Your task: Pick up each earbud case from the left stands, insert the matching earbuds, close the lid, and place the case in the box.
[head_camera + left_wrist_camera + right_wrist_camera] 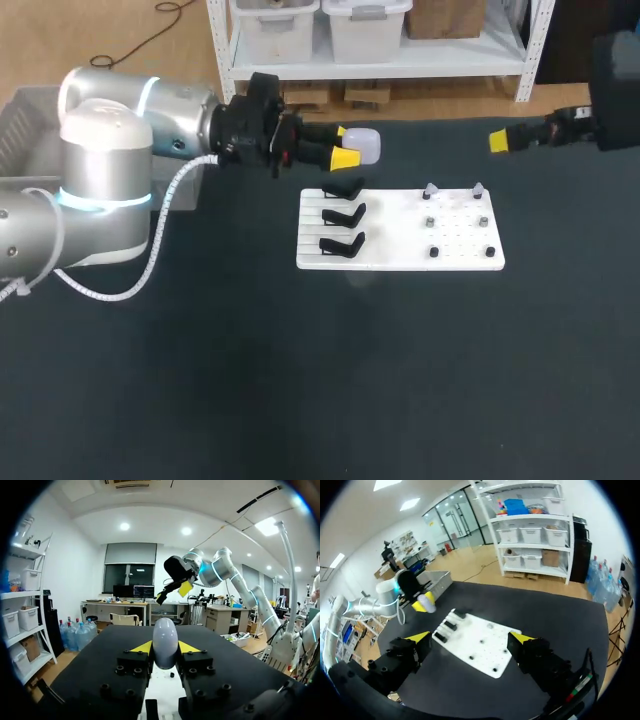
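Observation:
A pale, rounded earbud case (366, 146) hangs in the air just beyond the white board's (400, 262) far left corner, with my left gripper (347, 145) shut on it. In the left wrist view the case (165, 641) stands upright between the two yellow tips. Three black stands (344, 214) line the board's left side, all bare. Small earbuds (430, 190) sit only on the two far pegs of the board's right half. My right gripper (503, 140) hovers beyond the board's far right corner, open and holding nothing; in its own view the gripper (470, 638) is spread wide over the board (485, 645).
A grey box (22, 130) sits at the table's far left edge, behind my left arm; the right wrist view shows the box (434, 581) too. Dark tabletop (350, 380) stretches in front of the board.

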Available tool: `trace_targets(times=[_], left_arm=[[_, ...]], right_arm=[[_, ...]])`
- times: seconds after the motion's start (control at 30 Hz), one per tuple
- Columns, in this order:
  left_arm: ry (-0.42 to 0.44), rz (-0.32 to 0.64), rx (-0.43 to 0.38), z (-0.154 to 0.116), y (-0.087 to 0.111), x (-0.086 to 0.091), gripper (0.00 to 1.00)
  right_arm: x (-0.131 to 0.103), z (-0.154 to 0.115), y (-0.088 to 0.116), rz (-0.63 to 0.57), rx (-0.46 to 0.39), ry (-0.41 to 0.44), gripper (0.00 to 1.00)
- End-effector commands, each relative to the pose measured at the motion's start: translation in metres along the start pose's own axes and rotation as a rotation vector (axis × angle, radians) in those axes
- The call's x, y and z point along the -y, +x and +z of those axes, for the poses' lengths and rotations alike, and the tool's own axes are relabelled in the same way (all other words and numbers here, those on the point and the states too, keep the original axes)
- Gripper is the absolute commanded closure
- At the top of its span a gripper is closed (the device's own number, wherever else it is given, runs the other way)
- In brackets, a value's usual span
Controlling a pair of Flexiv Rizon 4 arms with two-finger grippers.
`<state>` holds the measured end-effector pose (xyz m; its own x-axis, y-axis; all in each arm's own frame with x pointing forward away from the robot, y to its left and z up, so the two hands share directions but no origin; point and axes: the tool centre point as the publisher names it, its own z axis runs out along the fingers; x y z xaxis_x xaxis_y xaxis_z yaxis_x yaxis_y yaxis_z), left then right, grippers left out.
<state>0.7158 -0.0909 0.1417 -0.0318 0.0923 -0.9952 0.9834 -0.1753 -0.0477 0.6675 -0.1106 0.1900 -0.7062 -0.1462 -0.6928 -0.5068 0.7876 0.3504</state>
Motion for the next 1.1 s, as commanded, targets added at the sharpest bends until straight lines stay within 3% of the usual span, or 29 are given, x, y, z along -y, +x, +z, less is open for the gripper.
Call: trace_targets(times=[0.03, 0.2, 0.5, 1.1], left_arm=[[-0.030, 0.015, -0.027, 0.001, 0.001, 0.008, 1.00], [-0.070, 0.029, -0.011, -0.002, 0.004, 0.009, 1.00], [-0.083, 0.063, 0.013, -0.005, 0.005, 0.010, 1.00], [-0.040, 0.077, -0.001, -0.003, 0.009, 0.013, 1.00]], right_arm=[[-0.026, -0.001, 0.004, -0.002, -0.015, 0.009, 0.00], [-0.058, 0.014, 0.020, 0.019, -0.041, -0.086, 0.00], [-0.095, 0.036, 0.032, -0.003, -0.100, -0.145, 0.00], [-0.111, 0.059, 0.026, -0.078, -0.176, -0.109, 0.00]])
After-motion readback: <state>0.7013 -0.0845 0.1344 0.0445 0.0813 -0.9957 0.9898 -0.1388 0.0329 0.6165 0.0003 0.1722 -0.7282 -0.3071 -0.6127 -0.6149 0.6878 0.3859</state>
